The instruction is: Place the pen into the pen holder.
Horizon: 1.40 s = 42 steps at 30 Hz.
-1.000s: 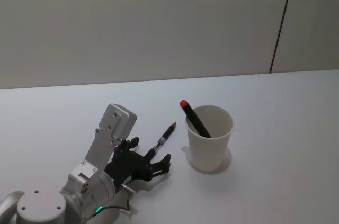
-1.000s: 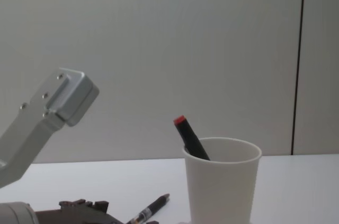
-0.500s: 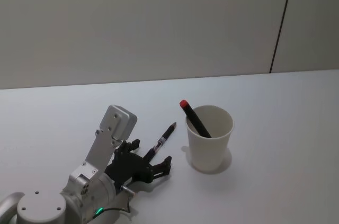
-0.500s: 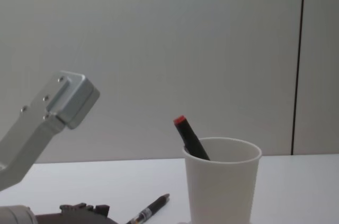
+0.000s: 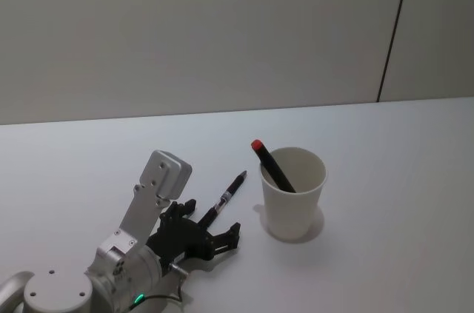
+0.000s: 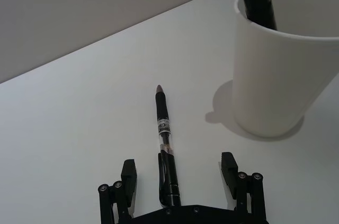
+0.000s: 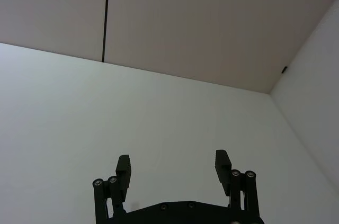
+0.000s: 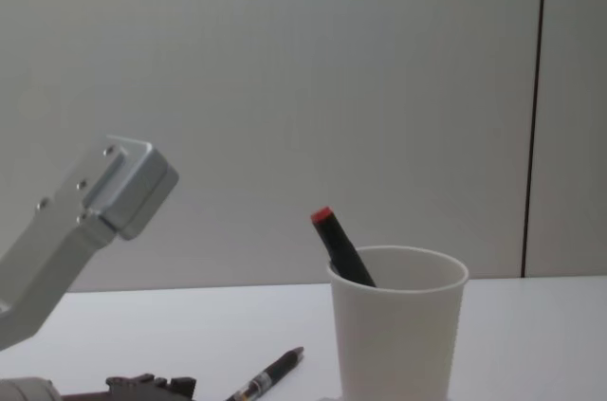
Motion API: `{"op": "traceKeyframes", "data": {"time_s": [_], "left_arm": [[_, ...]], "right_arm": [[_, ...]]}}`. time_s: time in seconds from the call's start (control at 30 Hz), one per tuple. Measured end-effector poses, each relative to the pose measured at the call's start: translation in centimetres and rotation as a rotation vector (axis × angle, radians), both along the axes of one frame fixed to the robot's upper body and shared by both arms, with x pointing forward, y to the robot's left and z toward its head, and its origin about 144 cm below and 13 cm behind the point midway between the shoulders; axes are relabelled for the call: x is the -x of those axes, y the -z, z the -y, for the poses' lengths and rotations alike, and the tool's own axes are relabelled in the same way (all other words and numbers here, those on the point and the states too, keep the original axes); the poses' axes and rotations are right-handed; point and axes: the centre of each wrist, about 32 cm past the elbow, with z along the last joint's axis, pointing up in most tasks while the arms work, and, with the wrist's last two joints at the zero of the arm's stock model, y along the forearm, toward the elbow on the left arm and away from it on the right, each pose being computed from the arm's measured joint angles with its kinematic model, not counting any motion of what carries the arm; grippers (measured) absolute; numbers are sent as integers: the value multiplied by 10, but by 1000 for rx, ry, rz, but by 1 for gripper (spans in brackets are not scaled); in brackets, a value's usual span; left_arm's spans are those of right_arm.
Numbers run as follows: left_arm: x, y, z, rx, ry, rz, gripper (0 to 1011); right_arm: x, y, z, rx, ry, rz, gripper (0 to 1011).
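Pen (image 5: 228,196) first: we see it lying flat on the white desk (image 5: 385,180), just left of the pen holder (image 5: 292,193) and apart from it, its tip pointing far and a little right. The pen holder, a plain white paper cup, stands upright right of centre. A red-capped marker (image 5: 272,165) already leans inside it, its red end sticking out over the far-left part of the rim.

The left tool (image 5: 211,218) sits low at the near left of the desk, reaching toward the pen. Its black fingers (image 6: 128,170) are spread apart, one on each side of the pen's near end — the barrel runs between them without either finger touching it, as far as we can tell from the left wrist view. From the chest view we see the pen on the desk surface left of the cup's base, with the left arm's grey link rising at the left.

The right tool (image 7: 172,160) hangs over a bare stretch of desk, its fingers wide apart and holding nothing — a plain wall (image 7: 212,23) lies beyond it.
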Motion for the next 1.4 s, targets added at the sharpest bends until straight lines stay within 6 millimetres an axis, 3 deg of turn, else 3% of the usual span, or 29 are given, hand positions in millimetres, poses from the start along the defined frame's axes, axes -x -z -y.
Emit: {"op": "traceKeyframes", "data": {"time_s": [0.17,0.37,1.13,1.4], "left_arm": [[0,0,0,0,0,-2,994],[1,0,0,0,0,-3,864],[1,1,0,-1,0,-6,179],[1,1,0,-1,0,-6,169]], "right_arm": [[0,0,0,0,0,0,1002],[0,0,0,0,0,0,1002],[0,0,0,0,0,0,1001],[0,0,0,0,0,0,1001]]}}
